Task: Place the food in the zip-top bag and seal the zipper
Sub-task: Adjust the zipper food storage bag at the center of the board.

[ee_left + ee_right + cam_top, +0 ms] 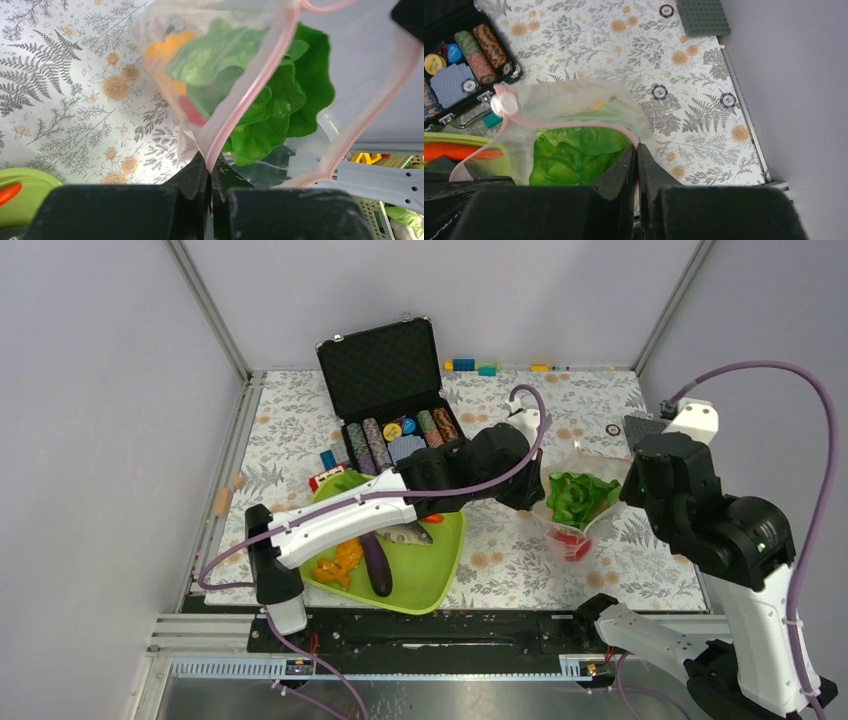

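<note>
Editor: Overhead, where is the zip-top bag (578, 515) sitting?

Reporter: It is standing between the left arm (340, 515) and the right arm (740, 530), just right of the lime-green tray (445, 575), over the flowered desk (640, 570). Green lettuce (580, 495) is showing at its open mouth, with something red (569, 539) lower down. Purple eggplant (377, 565) and grey fish (408, 534) are lying in the tray.

Editor: And the left wrist?

Reporter: The left end effector (210, 167) is pinching narrow on the zipper (240, 95), whose pinkish strip is running up from its tips. Lettuce is bulging past it, and a yellow-orange piece (167, 47) is showing through the plastic.

Editor: Right wrist?

Reporter: The right end effector (637, 150) is squeezing the zipper at the other side of the mouth, jaws nearly touching, with lettuce just left of them. Poker chips (479, 47) are sitting in the black case (454, 105) at upper left.
</note>
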Tool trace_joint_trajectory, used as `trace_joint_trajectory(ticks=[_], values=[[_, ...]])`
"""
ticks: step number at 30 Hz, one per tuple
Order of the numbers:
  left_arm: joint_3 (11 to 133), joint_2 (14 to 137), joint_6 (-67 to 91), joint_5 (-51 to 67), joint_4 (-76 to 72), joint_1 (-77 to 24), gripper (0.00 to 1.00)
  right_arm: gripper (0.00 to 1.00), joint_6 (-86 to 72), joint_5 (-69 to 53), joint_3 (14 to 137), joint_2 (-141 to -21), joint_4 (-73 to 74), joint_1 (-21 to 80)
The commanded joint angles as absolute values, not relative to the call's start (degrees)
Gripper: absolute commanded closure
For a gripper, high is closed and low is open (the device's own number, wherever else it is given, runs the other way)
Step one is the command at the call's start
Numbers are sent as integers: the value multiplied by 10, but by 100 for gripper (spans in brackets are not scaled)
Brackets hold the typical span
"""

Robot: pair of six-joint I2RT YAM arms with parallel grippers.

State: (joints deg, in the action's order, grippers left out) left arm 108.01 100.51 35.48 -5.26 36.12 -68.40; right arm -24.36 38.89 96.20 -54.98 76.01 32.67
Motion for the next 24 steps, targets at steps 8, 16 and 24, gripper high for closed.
trace_joint_trajectory(ticks=[8, 16, 24], values=[[879, 929, 385, -41, 299, -655, 82, 94, -253, 316, 789, -557, 672, 323], [771, 825, 390, -75, 307, -655, 49, 96, -247, 120, 723, -546, 554, 323], [665, 661, 398, -150, 315, -654, 1, 94, -218, 23, 710, -525, 513, 323]])
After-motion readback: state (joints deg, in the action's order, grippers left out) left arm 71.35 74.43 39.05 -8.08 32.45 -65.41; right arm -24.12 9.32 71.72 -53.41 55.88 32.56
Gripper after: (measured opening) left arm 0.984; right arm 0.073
